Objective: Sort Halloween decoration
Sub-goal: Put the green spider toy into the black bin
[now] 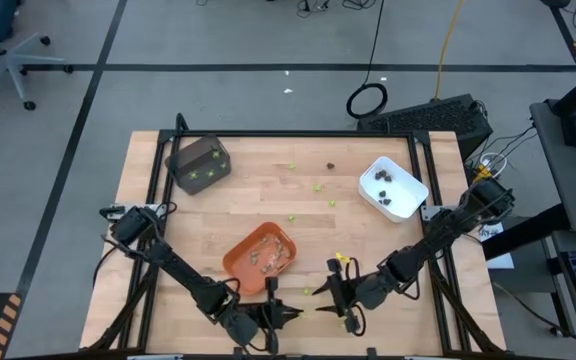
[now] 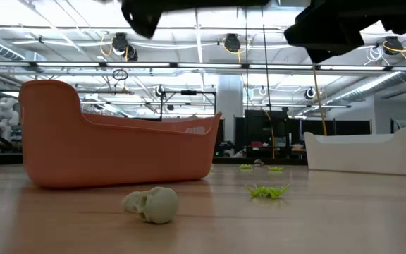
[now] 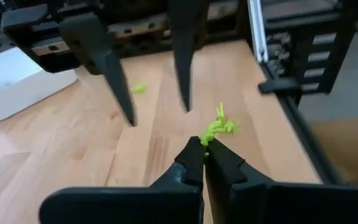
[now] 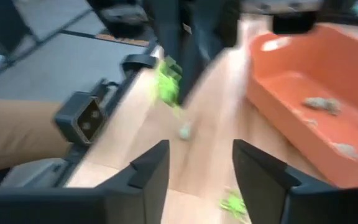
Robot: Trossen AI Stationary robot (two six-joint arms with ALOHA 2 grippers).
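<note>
Left claw [image 3: 202,151] pinches a spiky lime-green piece [image 3: 218,127] at the wooden tabletop's [image 1: 248,195] 6 o'clock edge. Right claw [image 4: 199,163] gapes empty beside it. A smooth tan-grey skull [image 2: 152,204] lies before the glossy orange tray [image 2: 104,141].

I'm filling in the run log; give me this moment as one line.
left gripper: shut on lime-green piece | right gripper: open, facing it | orange tray: tan-grey pieces inside

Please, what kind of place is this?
Probably a big robotics lab or workshop: a wooden table with robot arms on it, an office chair on the grey floor, and many ceiling lamps behind.
</note>
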